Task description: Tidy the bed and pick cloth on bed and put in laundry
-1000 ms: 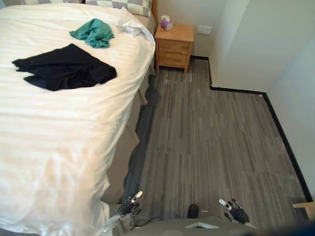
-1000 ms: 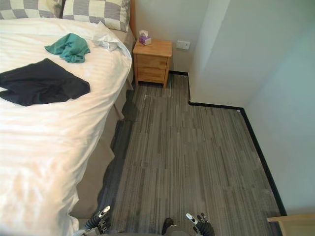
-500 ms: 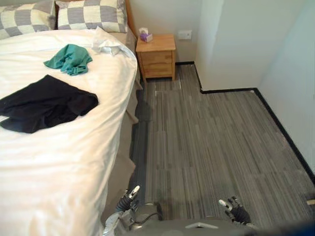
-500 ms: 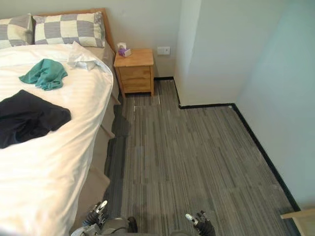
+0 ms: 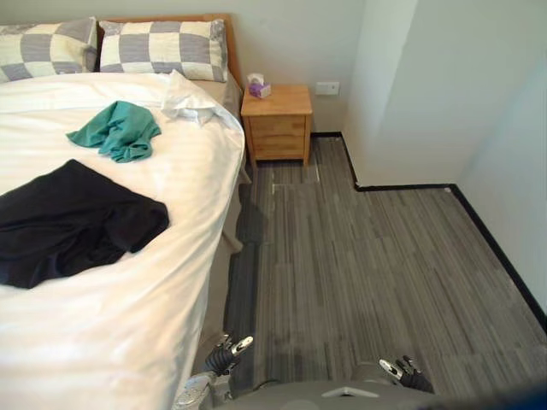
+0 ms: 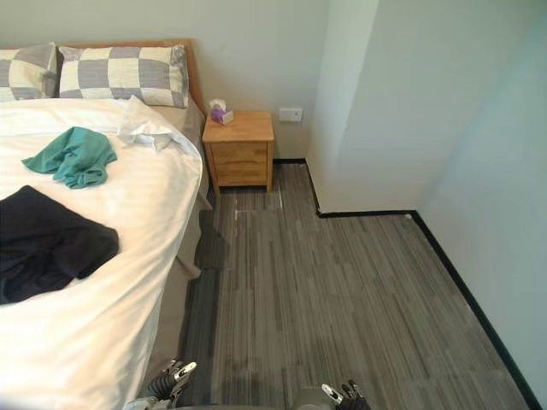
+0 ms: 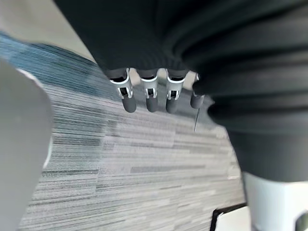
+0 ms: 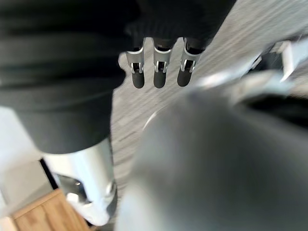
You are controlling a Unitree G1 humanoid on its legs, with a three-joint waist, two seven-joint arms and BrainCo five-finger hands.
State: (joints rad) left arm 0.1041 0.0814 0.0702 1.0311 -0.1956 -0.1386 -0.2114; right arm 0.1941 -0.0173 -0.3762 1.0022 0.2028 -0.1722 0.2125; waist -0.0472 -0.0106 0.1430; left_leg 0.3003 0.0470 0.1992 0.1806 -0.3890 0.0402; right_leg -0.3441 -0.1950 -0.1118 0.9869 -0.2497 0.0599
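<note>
Bed takes the robot's left side: white duvet with a faint woven stripe, smooth, its top corner turned back in a rumpled fold. Floor is grey with streaky plank lines and a black skirting edge.

Black cloth, matte and loosely bunched, lies mid-bed towards the foot. Two grey-and-cream checked pillows sit against the wooden headboard. Nightstand, pale boxy wood with drawers, stands just beside the bed head. Teal cloth, small and crumpled, lies between the black one and the pillows, apart from both.

Left hand and right hand hang low by the robot's sides over the floor, fingers loose and straight, holding nothing.

Tissue box sits on the nightstand.

Against 0.5 s ago: camera has swung, so more wall and headboard show; both cloths lie as they did, and the hands stay down.
</note>
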